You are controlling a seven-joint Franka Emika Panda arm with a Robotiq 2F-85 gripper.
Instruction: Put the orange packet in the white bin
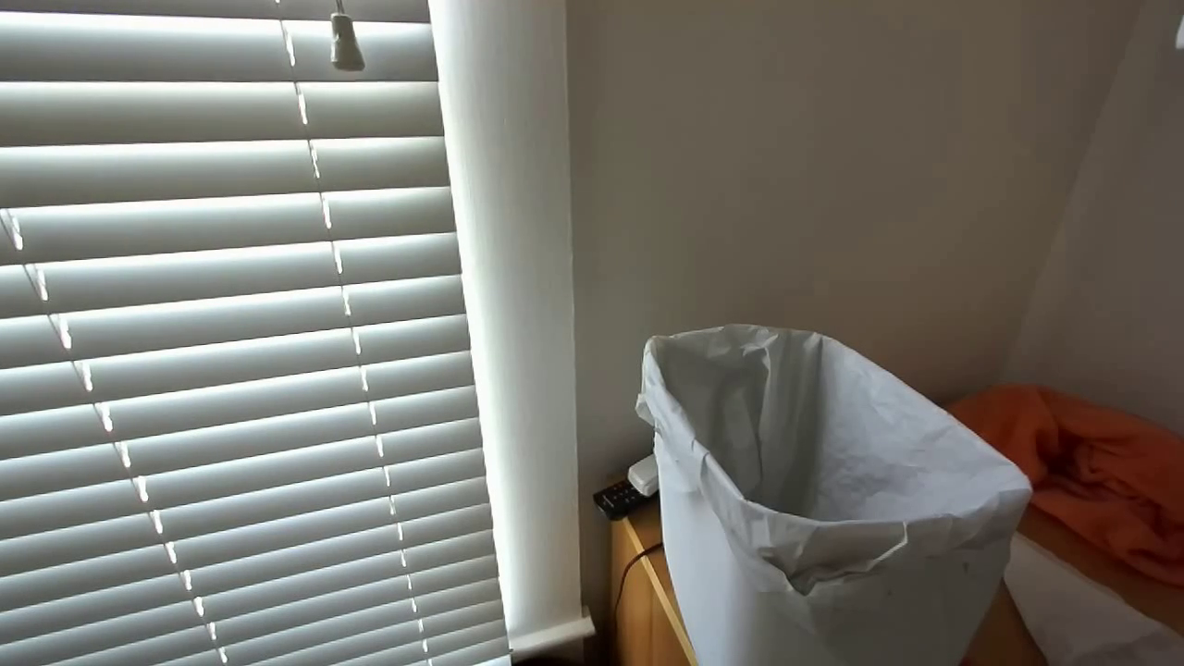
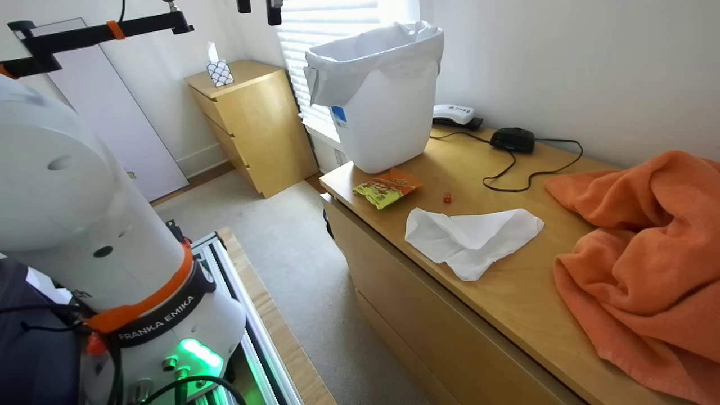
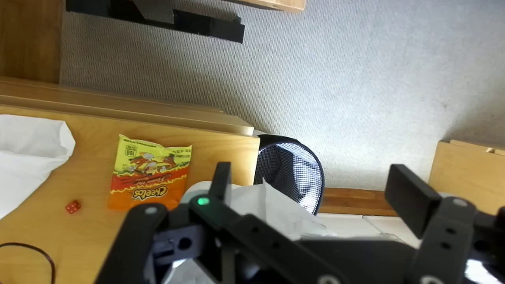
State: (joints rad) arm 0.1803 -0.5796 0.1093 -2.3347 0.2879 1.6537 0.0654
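- The white arm [image 2: 129, 208] stands at left in an exterior view, its upper part out of frame
- The gripper [image 3: 311, 177] points down at that view's top edge, its fingers [image 3: 412, 197] well apart
- The orange packet [image 2: 388, 187] lies flat on the dresser [image 2: 523, 292], just beside the white bin [image 2: 388, 118]
- Its long axis crosses the dresser top, yellow end toward the front edge, orange end toward the wall [image 2: 590, 73]

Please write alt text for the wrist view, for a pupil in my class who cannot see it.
An orange-and-yellow Cheetos packet lies on a wooden dresser, next to a white bin partly hidden by the open, empty tool. Left of the packet in the picture lie a red die and a white sheet.
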